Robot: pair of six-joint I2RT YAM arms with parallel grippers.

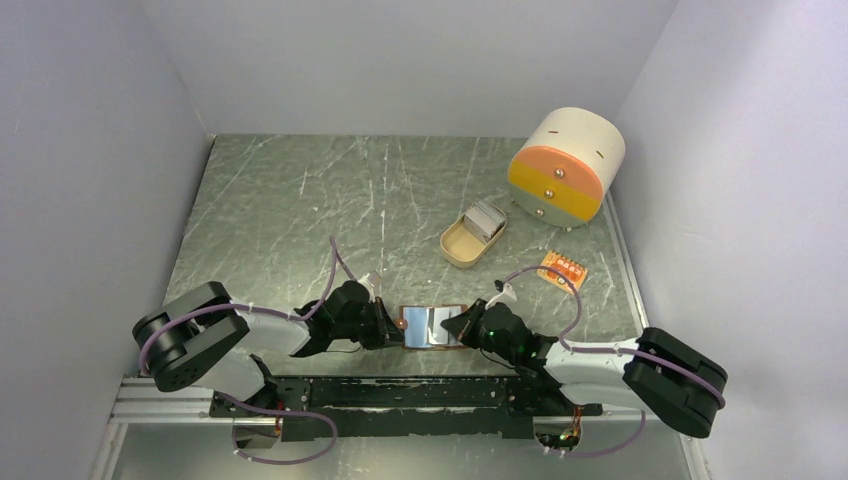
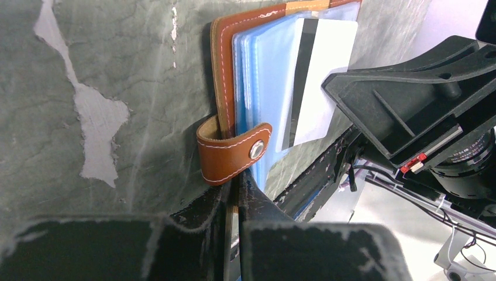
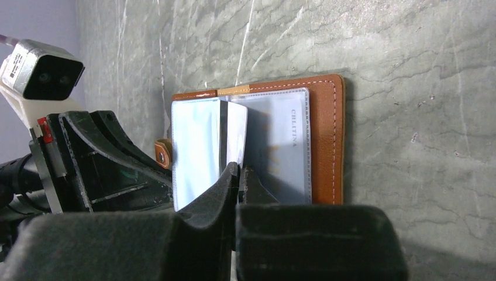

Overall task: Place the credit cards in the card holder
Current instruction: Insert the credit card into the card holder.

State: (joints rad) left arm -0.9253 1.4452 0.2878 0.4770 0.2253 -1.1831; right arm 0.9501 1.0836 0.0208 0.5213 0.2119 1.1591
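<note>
Closed right gripper, apparently on card

Dark grey-green marbled tabletop, streaked with pale veins and scuffed white patches, enclosed on the left, back and right by plain pale lilac-grey walls. A black metal rail runs along its near edge. The light is soft and even, with faint shadows.

Marbled table: card holder, dish, drum box, orange piece.
</note>
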